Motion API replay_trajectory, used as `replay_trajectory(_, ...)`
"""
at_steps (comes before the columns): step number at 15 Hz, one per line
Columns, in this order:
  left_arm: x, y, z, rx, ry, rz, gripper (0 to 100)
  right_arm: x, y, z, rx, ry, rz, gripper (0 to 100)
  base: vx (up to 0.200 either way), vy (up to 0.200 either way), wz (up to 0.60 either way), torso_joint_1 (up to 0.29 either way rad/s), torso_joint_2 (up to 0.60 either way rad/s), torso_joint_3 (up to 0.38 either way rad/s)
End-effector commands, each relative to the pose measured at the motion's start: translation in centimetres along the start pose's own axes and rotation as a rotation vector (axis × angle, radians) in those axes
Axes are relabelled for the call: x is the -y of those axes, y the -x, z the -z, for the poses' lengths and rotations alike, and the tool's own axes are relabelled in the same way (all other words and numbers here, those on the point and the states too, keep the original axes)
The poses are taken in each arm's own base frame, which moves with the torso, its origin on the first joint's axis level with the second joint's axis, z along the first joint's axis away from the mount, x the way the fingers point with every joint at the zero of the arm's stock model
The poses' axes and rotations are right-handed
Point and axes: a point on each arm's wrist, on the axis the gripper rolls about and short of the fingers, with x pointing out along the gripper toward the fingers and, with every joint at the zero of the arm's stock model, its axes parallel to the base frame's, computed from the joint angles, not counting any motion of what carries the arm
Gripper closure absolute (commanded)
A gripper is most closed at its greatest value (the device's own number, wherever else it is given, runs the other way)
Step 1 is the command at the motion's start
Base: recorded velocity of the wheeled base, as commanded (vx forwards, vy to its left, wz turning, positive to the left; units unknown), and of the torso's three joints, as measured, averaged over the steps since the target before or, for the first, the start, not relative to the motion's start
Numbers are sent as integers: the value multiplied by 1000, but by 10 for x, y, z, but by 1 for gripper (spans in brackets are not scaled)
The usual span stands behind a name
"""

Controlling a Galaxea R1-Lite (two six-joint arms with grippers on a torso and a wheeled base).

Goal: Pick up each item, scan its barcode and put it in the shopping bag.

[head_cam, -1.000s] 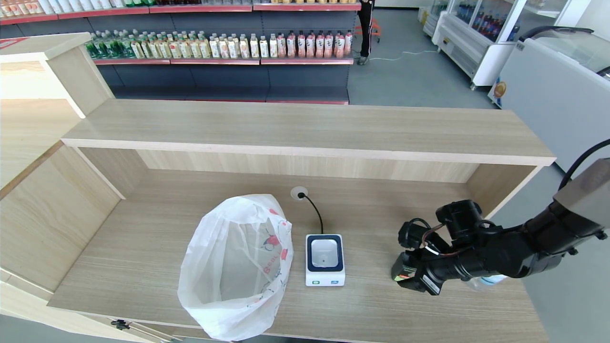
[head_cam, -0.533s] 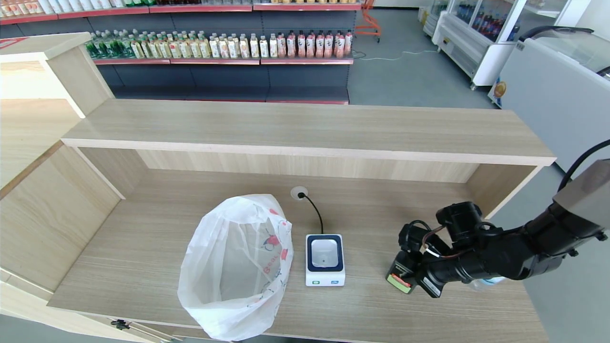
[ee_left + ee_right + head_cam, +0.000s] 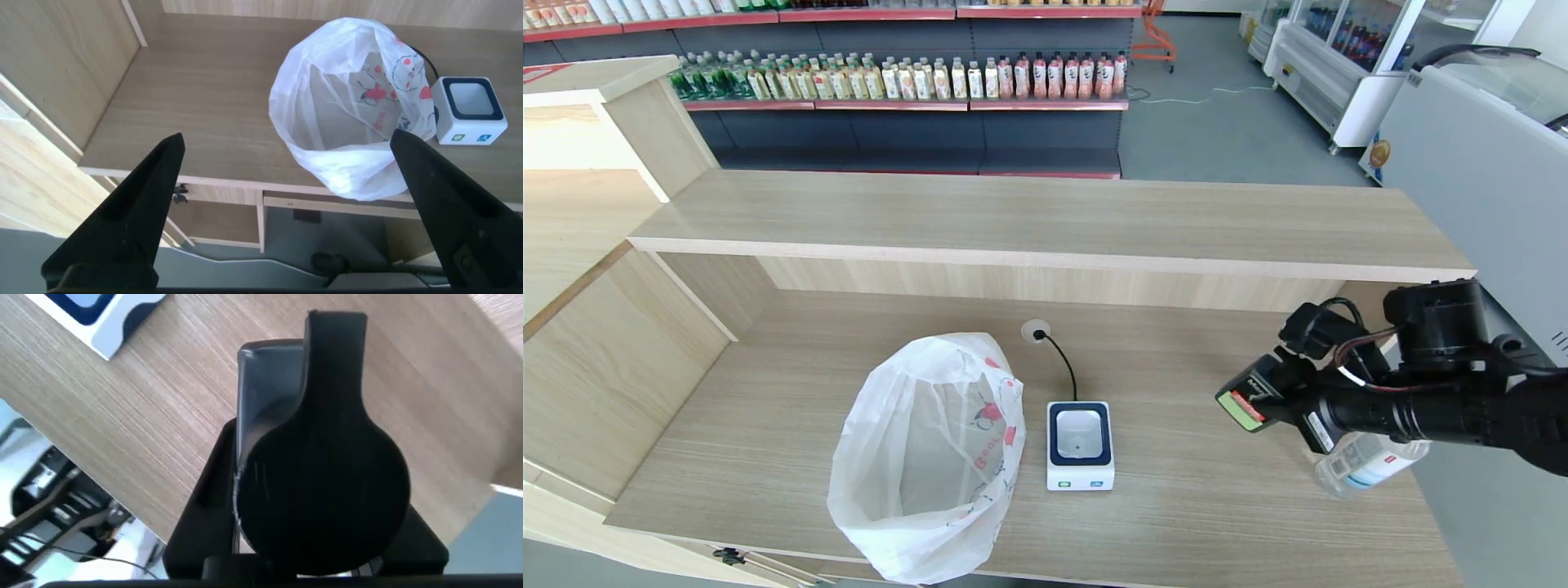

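Note:
My right gripper (image 3: 1270,390) is shut on a small dark item (image 3: 1243,405) with a green and red end, held above the counter right of the scanner (image 3: 1080,445). In the right wrist view the dark item (image 3: 319,482) sits between the fingers (image 3: 335,343), above the wood, with the scanner's corner (image 3: 114,318) at the edge. The white shopping bag (image 3: 927,457) stands open left of the scanner. A clear bottle (image 3: 1364,467) with a label lies on the counter under the right arm. My left gripper (image 3: 286,143) hangs open, in front of the counter, holding nothing.
The wooden counter (image 3: 1176,506) has a raised ledge (image 3: 1045,220) at the back and side walls. The scanner's black cable (image 3: 1062,359) runs to a hole behind it. Store shelves of bottles and freezers stand beyond.
My right gripper has risen from the counter with the dark item and swung right and back. The clear bottle beneath the arm now shows more fully.

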Motion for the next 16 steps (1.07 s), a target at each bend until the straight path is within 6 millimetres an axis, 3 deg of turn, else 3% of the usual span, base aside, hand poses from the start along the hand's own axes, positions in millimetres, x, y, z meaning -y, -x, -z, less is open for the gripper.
replay_trajectory(1, 0, 0, 0, 0, 0, 0, 0, 16, 53, 16, 13, 197, 158, 100, 0, 0, 0, 0, 0, 0)
replay_trajectory(3, 0, 0, 0, 0, 0, 0, 0, 25, 62, 24, -2, 310, 222, 100, 0, 0, 0, 0, 0, 0)
replay_trajectory(6, 0, 0, 0, 0, 0, 0, 0, 30, 70, 20, 94, 489, 281, 100, 0, 0, 0, 0, 0, 0)
replay_trajectory(10, 0, 0, 0, 0, 0, 0, 0, 41, 82, 31, 386, 1036, 166, 100, 0, 0, 0, 0, 0, 0)
replay_trajectory(12, 0, 0, 0, 0, 0, 0, 0, 32, 67, 34, 659, 1374, 86, 100, 0, 0, 0, 0, 0, 0)
replay_trajectory(16, 0, 0, 0, 0, 0, -1, 0, -13, 42, 5, 1028, 1792, 94, 100, 0, 0, 0, 0, 0, 0)
